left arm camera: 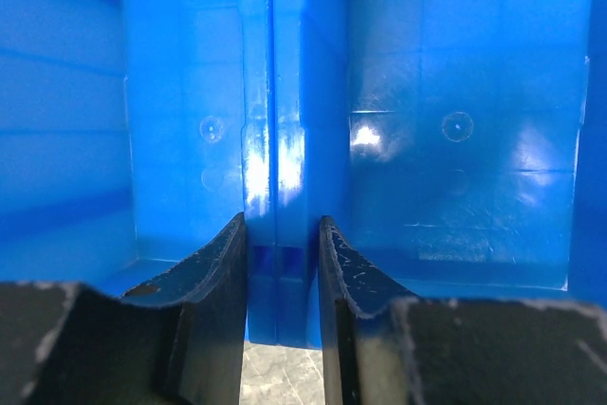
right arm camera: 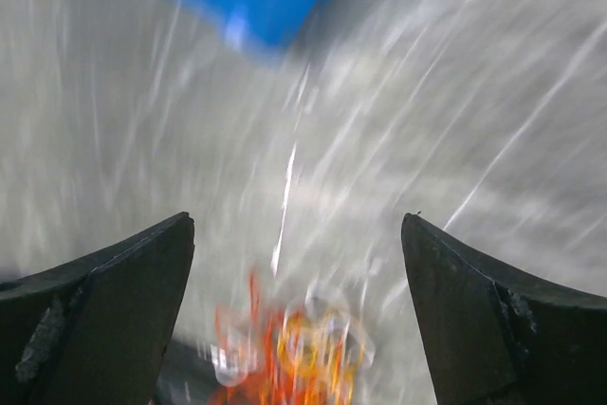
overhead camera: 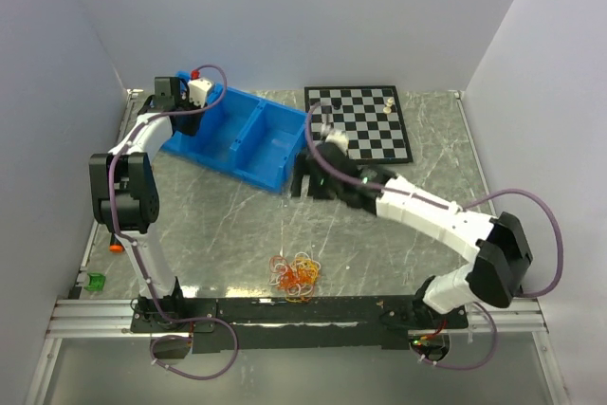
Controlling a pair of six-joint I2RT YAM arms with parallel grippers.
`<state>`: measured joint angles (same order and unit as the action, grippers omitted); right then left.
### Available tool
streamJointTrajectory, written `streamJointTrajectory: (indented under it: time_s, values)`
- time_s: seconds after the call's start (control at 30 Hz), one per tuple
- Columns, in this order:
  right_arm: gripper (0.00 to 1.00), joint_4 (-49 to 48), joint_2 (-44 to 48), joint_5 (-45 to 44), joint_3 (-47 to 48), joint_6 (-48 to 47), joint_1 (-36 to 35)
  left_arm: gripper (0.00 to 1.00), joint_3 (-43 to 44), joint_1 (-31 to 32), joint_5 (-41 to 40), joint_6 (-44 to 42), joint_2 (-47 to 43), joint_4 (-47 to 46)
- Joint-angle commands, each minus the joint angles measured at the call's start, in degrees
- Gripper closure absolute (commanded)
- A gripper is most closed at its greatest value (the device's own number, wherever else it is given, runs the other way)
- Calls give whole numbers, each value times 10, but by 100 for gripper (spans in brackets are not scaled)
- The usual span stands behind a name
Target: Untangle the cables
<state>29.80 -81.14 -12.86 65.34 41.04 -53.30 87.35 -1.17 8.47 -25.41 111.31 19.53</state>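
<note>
The cables [overhead camera: 297, 275] lie clumped on the tabletop [overhead camera: 228, 225] near its front edge, untouched, so separation is judged not yet begun; the left end effector [left arm camera: 283, 253] is clamped on a wall of the blue bin [left arm camera: 446, 187]; the right end effector [right arm camera: 297, 225] is held wide open, empty; next it should be lowered onto one loop.

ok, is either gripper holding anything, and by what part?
Left gripper pinches the blue bin by its dividing rib at the rim. Right gripper is open, empty; cables untouched.
</note>
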Motion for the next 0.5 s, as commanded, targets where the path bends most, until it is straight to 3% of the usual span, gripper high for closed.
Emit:
streamJointTrajectory:
  time_s: [0.0, 0.2, 0.47]
  values:
    - [4, -17, -56, -10, 96, -34, 75, 78, 26, 8, -4, -25, -31, 19]
    - [9, 26, -232, -18, 286, -34, 102, 77, 21, 8, -7, -26, -35, 10]
    - [25, 97, -379, -61, 418, 16, 119, 76, -3, 7, -28, -45, -37, -16]
